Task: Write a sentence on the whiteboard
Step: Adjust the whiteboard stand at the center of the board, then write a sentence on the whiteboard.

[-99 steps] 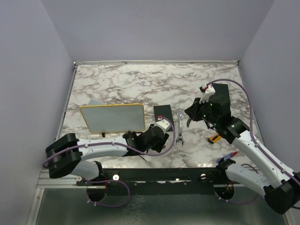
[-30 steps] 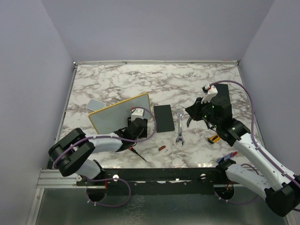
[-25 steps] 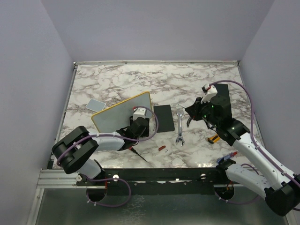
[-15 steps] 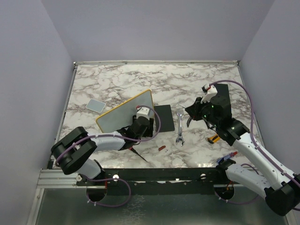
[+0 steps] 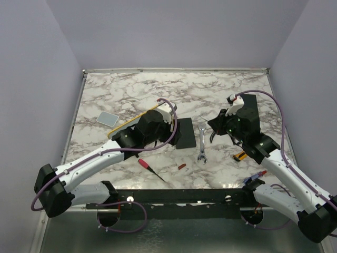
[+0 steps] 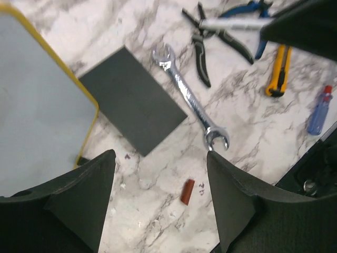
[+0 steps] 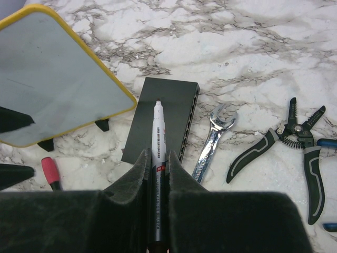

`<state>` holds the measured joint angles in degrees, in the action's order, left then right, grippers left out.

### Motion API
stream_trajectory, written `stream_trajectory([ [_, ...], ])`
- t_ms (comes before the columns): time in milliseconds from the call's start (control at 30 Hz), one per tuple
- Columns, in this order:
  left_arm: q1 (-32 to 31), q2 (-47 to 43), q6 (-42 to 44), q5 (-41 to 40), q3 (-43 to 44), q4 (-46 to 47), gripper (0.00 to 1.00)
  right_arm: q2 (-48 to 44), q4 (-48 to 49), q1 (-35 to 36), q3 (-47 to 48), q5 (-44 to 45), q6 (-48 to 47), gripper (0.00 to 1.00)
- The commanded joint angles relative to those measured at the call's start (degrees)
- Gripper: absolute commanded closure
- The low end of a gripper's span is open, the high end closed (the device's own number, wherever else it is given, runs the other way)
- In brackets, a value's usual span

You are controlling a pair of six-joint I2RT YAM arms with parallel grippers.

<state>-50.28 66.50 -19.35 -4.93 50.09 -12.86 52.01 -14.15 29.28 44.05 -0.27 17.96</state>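
reaching forward with left gripper [image 6: 159, 161], wrist high over table, fingers spread apart, whiteboard [image 6: 37, 105] just beside left finger. holding right gripper [image 7: 157, 157] raised, clamped on marker [image 7: 157, 126], tip toward black slab [image 7: 174, 100], whiteboard off up-left.

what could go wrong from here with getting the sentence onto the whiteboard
The left gripper is open and off the whiteboard, so nothing steadies it; it may slide or tip under the marker's push.
In the top view the left arm lies over the board, so the right gripper, shut on the marker, could hit it coming across.
The black slab and wrench lie between marker and board; a low sweep may snag them.
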Motion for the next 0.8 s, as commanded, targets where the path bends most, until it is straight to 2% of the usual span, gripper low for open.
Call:
stream_trajectory([
  [0,2.5,0.8,7.4,4.8,12.9,-13.2,0.29,-0.6,1.6,0.1,-0.2,0.7,-0.2,0.99],
  [167,7.0,4.5,11.5,8.9,24.7,-18.6,0.27,-0.9,1.7,0.0,0.0,1.6,-0.6,0.99],
  [267,13.6,5.1,13.6,9.0,26.5,-20.0,0.26,-0.9,2.0,0.0,0.2,2.1,-0.9,0.99],
  [367,23.3,3.6,14.0,11.3,25.6,-19.9,0.22,-1.0,2.6,0.1,0.6,1.9,-1.0,0.99],
  [533,40.2,-2.0,11.0,21.1,20.8,-17.7,0.21,-0.5,4.6,0.0,1.2,-1.5,-1.3,0.99],
  [633,45.1,-5.1,9.7,24.3,17.5,-17.5,0.21,0.3,5.8,0.0,1.1,-3.1,-1.7,0.99],
  [767,48.2,-10.7,7.8,26.3,12.7,-18.2,0.21,1.6,6.5,0.1,1.5,-4.3,-1.9,0.99],
])
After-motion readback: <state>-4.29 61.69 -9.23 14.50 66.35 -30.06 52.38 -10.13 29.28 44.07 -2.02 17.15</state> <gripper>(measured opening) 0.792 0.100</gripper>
